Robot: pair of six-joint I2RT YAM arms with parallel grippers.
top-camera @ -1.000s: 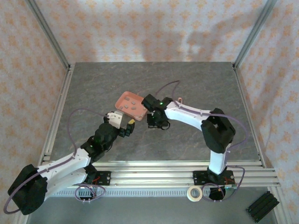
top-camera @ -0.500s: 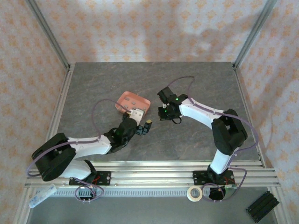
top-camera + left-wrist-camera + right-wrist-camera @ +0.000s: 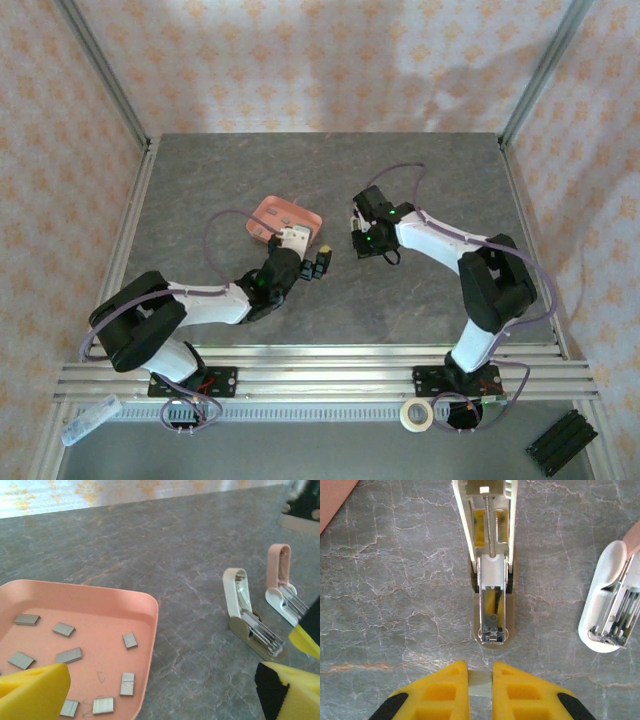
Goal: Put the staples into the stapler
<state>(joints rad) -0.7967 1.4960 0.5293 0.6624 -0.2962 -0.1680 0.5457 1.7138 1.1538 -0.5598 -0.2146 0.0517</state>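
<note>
Right gripper [image 3: 480, 672]: pinching a staple strip [image 3: 480, 684], just short of the open stapler [image 3: 492, 595] mid-table.
Left gripper [image 3: 161, 690]: spread wide by the tray [image 3: 150, 630]; spare staples [image 3: 68, 655] inside.
Next: I'd square the strip to the stapler and lower it flat.

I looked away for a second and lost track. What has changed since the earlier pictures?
The left arm shifted rightward and dipped a little; the left tool, open, now sits by the near right corner of the tray. The right tool, pinching a staple strip, pulled back rightward from the tray. The tray stayed put.
</note>
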